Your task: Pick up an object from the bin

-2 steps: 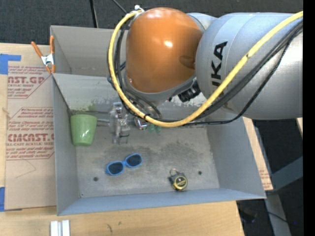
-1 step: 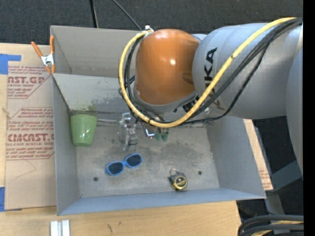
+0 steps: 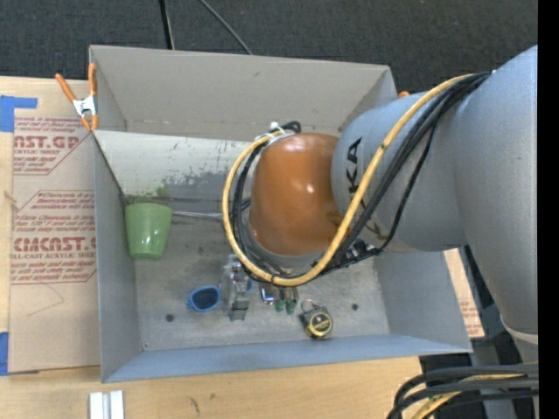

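Arm [image 3: 454, 173] reaches in from right; orange wrist cover [image 3: 293, 195], cables [image 3: 229, 195] looped round; tool [image 3: 236, 297] below, pointing down.

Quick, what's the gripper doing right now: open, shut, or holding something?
Gripper: cannot tell whether open or shut; it sits low beside the small blue object near the front of the bin.

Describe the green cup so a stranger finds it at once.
Look in the grey bin, along the wall at the view's left. The green cup rests there. It is pale green and far larger than the small blue oval and the yellow-black round thing.
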Robot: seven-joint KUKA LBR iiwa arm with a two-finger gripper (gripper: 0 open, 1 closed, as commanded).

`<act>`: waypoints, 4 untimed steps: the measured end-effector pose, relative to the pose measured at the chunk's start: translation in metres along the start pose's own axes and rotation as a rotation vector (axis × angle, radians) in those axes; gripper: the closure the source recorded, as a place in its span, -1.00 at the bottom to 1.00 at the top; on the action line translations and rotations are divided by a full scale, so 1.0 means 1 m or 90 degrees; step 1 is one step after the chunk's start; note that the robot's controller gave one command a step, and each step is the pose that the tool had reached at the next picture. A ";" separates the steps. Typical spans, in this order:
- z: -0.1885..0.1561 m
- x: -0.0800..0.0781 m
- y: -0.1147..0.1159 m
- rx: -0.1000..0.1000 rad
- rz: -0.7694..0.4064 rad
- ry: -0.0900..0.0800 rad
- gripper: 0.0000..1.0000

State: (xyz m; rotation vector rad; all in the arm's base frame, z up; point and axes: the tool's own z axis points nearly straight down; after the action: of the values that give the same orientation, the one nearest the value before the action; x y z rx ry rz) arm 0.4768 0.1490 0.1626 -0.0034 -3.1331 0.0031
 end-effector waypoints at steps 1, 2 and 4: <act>-0.003 -0.002 0.001 -0.002 -0.001 -0.005 -1.00; 0.097 -0.037 -0.020 0.000 -0.014 -0.003 -1.00; -0.013 -0.054 -0.015 -0.003 0.015 -0.011 1.00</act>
State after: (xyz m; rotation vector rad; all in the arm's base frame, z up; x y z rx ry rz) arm 0.5310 0.1343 0.1751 -0.0413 -3.1503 -0.0052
